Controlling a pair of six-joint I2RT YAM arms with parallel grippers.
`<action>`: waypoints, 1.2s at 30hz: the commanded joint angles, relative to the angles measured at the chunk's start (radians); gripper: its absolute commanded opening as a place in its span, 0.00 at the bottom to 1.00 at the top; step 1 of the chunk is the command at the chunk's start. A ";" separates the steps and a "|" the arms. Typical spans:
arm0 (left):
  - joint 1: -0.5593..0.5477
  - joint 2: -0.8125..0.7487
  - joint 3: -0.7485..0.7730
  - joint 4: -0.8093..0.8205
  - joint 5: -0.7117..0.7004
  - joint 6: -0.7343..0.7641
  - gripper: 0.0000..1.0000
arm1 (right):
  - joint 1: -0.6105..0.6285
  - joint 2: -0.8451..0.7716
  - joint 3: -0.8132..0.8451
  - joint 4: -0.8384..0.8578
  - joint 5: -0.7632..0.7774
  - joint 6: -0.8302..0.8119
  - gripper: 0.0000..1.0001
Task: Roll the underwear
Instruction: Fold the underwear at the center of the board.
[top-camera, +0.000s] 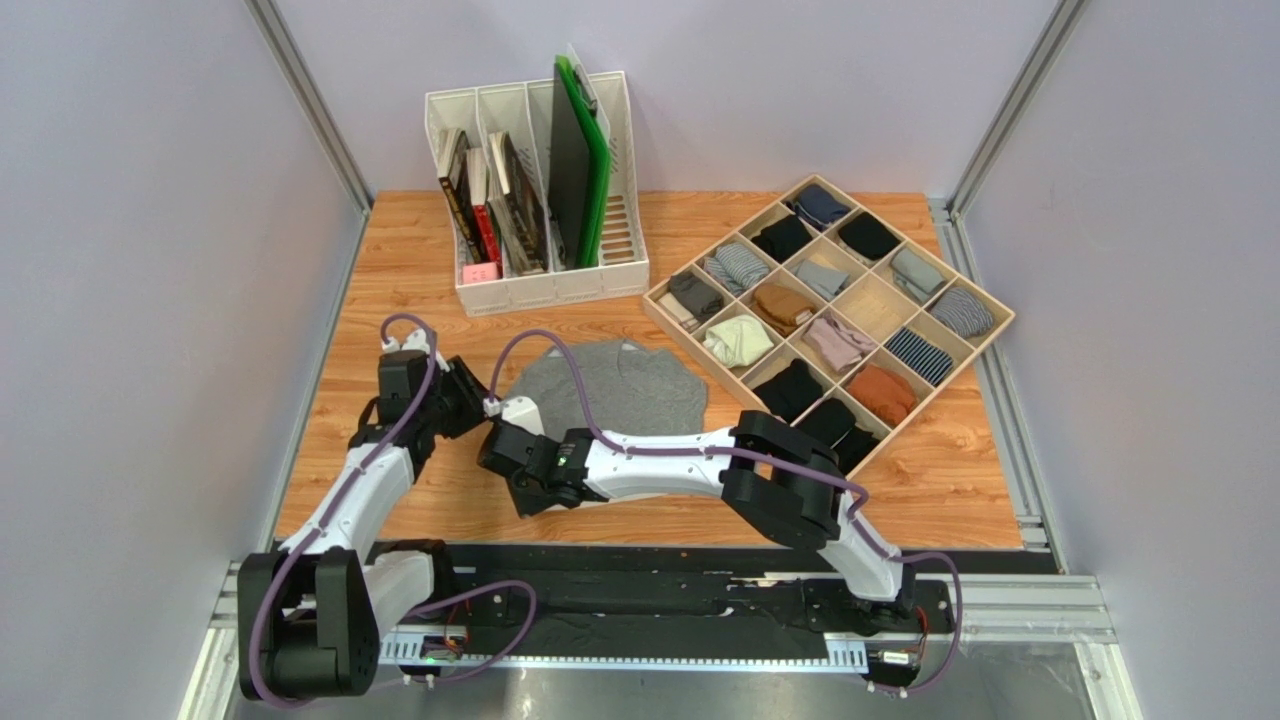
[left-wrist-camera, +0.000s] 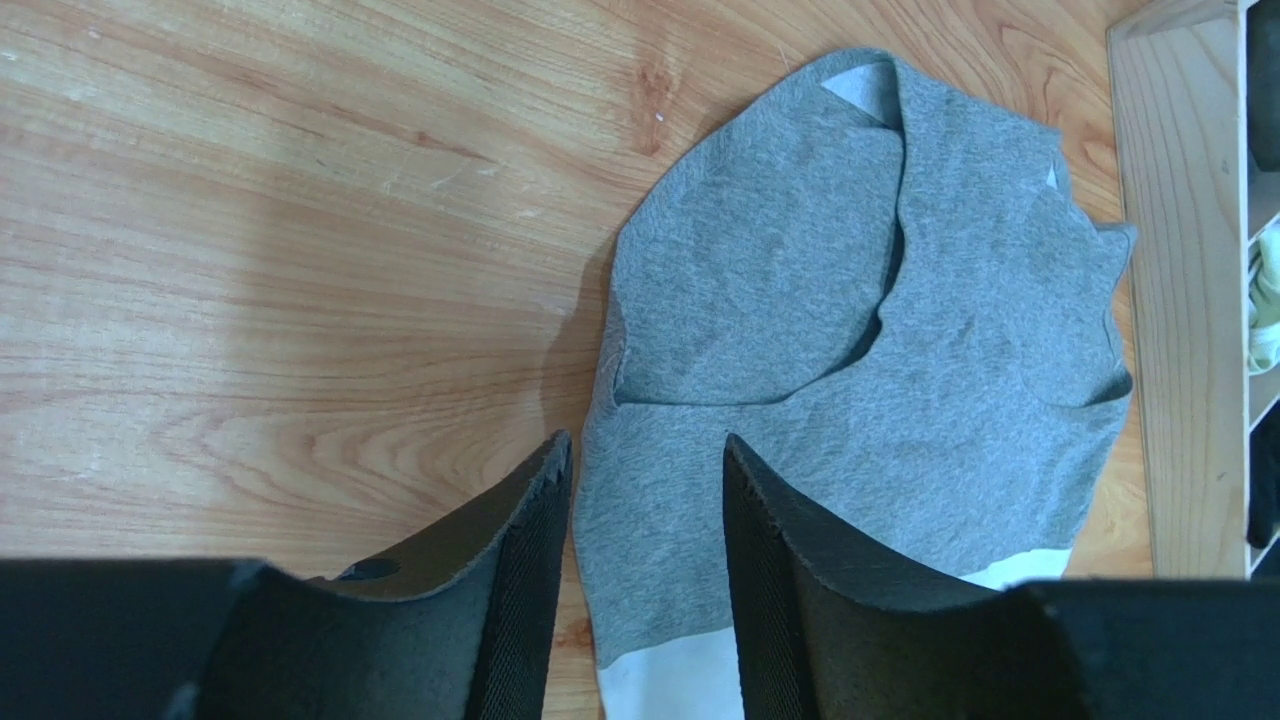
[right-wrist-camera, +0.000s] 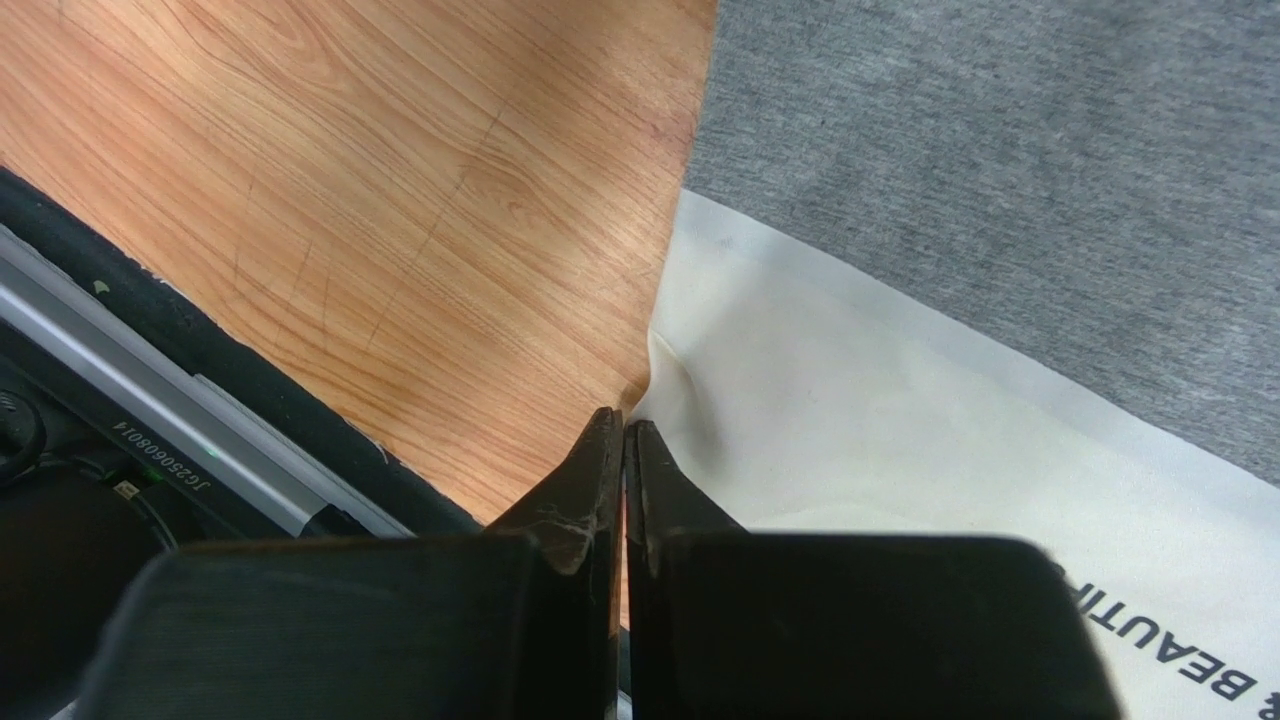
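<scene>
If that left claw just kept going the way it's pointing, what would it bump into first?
Most likely the underwear: the left gripper points down at its grey cloth, jaws apart over it, with the wooden table directly underneath. How far off the cloth is remains unclear.

Soft, matt grey knit underwear (left-wrist-camera: 842, 345) is lying across a bench (left-wrist-camera: 301, 225) of smooth, faintly glossy wood grain, its white waistband (right-wrist-camera: 902, 450) looking smoother and flatter. The left claw (left-wrist-camera: 648, 447) is showing matt black pads (left-wrist-camera: 526, 600), finely ribbed; the right claw (right-wrist-camera: 622, 435) is looking scuffed at its tips. Behind, a pale wooden tray (top-camera: 944, 387) is sitting near a white plastic rack (top-camera: 556, 285).
</scene>
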 joint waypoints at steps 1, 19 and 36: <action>-0.010 -0.003 0.001 0.012 0.013 0.017 0.48 | 0.002 -0.027 0.003 0.044 -0.010 0.017 0.00; -0.013 0.187 0.024 0.104 0.037 0.020 0.45 | -0.001 -0.030 -0.005 0.055 -0.026 0.017 0.00; -0.016 0.117 0.058 0.079 0.043 0.034 0.00 | -0.003 -0.056 -0.006 0.071 -0.053 -0.007 0.00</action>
